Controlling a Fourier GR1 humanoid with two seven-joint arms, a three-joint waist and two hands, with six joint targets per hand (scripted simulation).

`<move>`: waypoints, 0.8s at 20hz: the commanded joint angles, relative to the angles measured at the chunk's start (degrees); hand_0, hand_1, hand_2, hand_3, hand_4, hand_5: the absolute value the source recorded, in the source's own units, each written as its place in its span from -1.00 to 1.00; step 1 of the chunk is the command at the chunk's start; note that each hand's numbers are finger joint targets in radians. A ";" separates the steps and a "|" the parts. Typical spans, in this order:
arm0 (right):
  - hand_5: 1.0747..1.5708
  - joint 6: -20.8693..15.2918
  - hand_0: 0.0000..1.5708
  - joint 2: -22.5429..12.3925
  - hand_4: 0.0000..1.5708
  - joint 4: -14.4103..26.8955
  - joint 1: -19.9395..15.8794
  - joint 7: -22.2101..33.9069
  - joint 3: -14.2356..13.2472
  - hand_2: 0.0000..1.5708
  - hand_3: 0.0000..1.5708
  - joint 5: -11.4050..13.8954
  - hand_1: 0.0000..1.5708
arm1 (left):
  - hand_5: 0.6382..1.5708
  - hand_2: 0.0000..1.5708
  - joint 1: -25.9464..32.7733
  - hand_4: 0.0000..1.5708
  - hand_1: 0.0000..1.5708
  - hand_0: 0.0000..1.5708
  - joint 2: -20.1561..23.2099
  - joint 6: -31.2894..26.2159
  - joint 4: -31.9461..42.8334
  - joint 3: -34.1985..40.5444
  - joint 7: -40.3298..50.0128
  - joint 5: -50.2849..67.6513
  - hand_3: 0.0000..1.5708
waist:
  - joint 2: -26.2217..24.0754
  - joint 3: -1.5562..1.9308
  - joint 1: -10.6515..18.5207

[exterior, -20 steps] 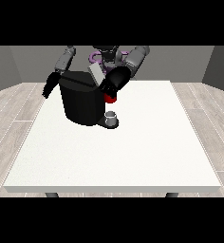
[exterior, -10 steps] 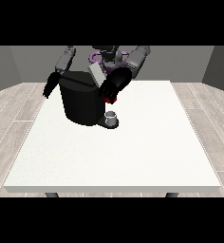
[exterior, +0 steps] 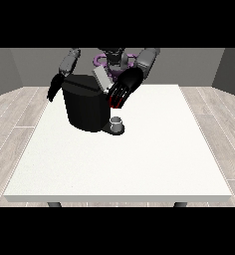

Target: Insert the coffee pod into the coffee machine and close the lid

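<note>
The black coffee machine (exterior: 85, 108) stands at the table's far left. Its grey lid (exterior: 100, 79) is tilted up above the top. The hand at the view's right (exterior: 124, 89) reaches down-left, with fairly straight fingers beside the lid and above a red thing at the machine (exterior: 114, 103). A small grey thing (exterior: 117, 122) sits on the machine's base at the front. I cannot tell whether it is the pod. The hand at the view's left (exterior: 55, 89) hangs beside the machine's left side with its fingers pointing down, holding nothing.
The white table (exterior: 139, 159) stretches toward the camera, with edges at the front and both sides. The robot's torso (exterior: 114, 59) stands behind the machine, at the table's far edge.
The hand at the view's right has shifted slightly at the machine's top, and the grey lid looks about the same beside it. The other hand has hardly moved.
</note>
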 commanded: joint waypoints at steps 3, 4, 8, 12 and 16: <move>1.00 -0.42 -1.00 2.30 -1.00 0.32 7.58 -0.66 1.45 -1.00 -1.00 0.09 -1.00 | 1.00 -1.00 6.40 -1.00 -1.00 -1.00 -2.60 -0.24 1.10 0.45 0.58 0.91 -0.81 | -8.13 -0.08 3.12; 1.00 0.97 -1.00 0.41 -1.00 1.65 7.14 -3.68 -0.51 -1.00 -1.00 -1.35 -1.00 | 1.00 -1.00 5.76 -1.00 -1.00 -1.00 -3.09 0.18 0.22 0.77 2.16 0.99 -0.92 | -7.68 -0.05 3.56; 1.00 -0.20 -1.00 1.87 -1.00 1.81 8.90 0.17 0.46 -1.00 -1.00 -0.51 -1.00 | 1.00 -1.00 10.94 -1.00 -1.00 -1.00 -7.89 -1.23 0.17 -0.48 1.27 1.87 -1.00 | -13.52 -0.07 6.86; 1.00 -0.23 -1.00 1.21 -1.00 4.40 13.88 -4.94 -1.69 -1.00 -1.00 -1.85 -1.00 | 1.00 -0.83 14.16 -1.00 -1.00 -1.00 -13.37 -1.07 -1.88 4.45 0.22 9.00 -1.00 | -18.55 -0.07 10.91; 1.00 1.62 -1.00 0.95 -1.00 2.68 15.82 -4.57 -2.66 -1.00 -1.00 -4.26 -1.00 | 1.00 -1.00 21.55 -0.47 -1.00 -1.00 -21.62 -2.04 0.56 13.64 -1.45 20.88 -1.00 | -24.90 -0.19 14.29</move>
